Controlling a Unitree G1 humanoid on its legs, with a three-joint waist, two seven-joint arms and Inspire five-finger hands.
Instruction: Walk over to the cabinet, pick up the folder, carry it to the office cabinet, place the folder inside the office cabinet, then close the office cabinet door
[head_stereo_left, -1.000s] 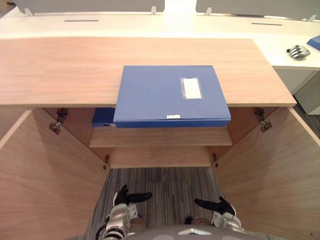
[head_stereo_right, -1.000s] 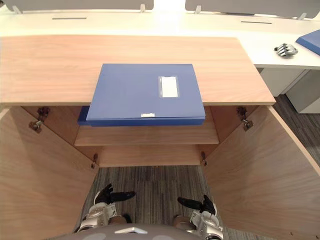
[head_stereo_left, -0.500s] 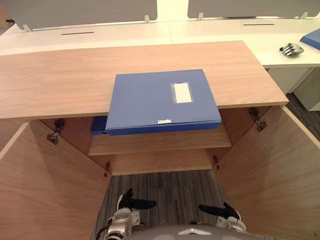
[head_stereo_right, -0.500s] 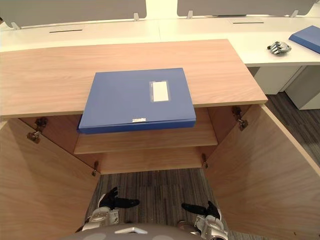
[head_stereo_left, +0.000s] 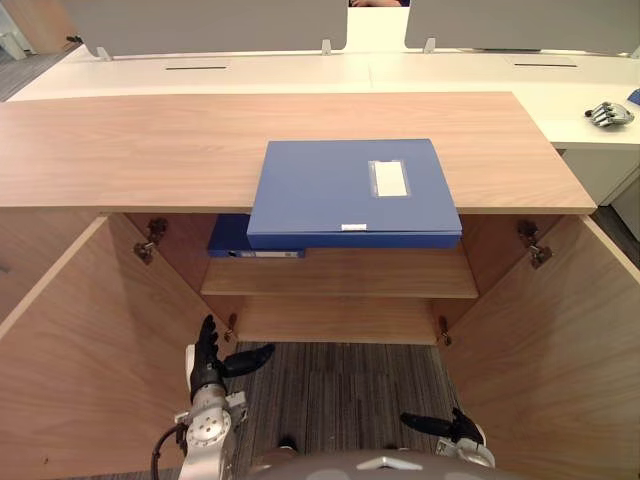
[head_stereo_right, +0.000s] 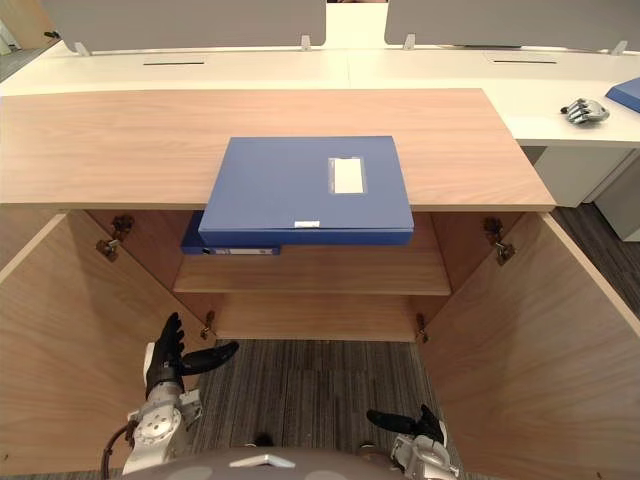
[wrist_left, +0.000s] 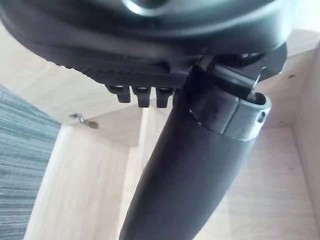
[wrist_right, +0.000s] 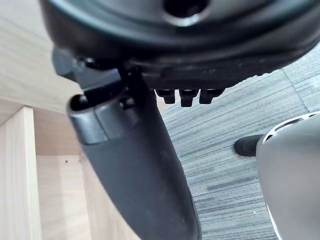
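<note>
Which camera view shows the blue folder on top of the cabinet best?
The right eye view: the blue folder lies whole and near the middle, overhanging the front edge of the cabinet top. The left eye view shows it whole too, right of centre. Both wrist views look at wood panels and carpet instead.

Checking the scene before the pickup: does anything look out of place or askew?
The blue folder overhangs the front edge of the cabinet top. A loose robot hand lies on the white desk, far right.
</note>
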